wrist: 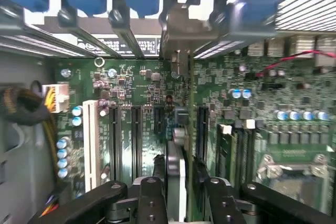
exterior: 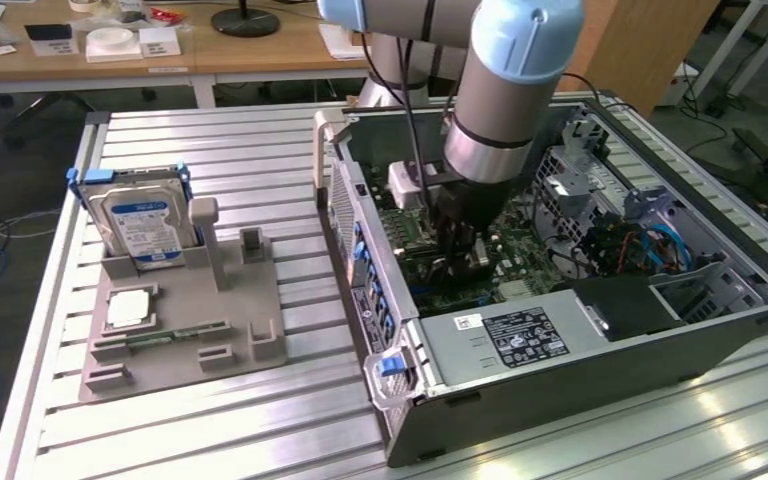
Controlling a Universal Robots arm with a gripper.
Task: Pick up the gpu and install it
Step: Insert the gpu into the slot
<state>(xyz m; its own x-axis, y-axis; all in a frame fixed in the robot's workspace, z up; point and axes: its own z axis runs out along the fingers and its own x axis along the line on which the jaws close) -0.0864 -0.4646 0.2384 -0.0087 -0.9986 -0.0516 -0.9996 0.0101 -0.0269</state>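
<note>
Currently: install step; we hold the thin dark gpu card [wrist: 175,174] edge-on in our clenched black gripper [wrist: 178,192].
Next calls for square alignment over the green motherboard [wrist: 147,93] slot.

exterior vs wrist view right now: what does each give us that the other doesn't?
Exterior view: the hard drive standing in the grey fixture on the slatted table, the whole open computer case with its power supply, and the arm reaching down into it.
Wrist view: the fingers closed on the gpu, held edge-on above the black expansion slots, with a white slot beside them.
Both: the gripper over the green motherboard.
</note>
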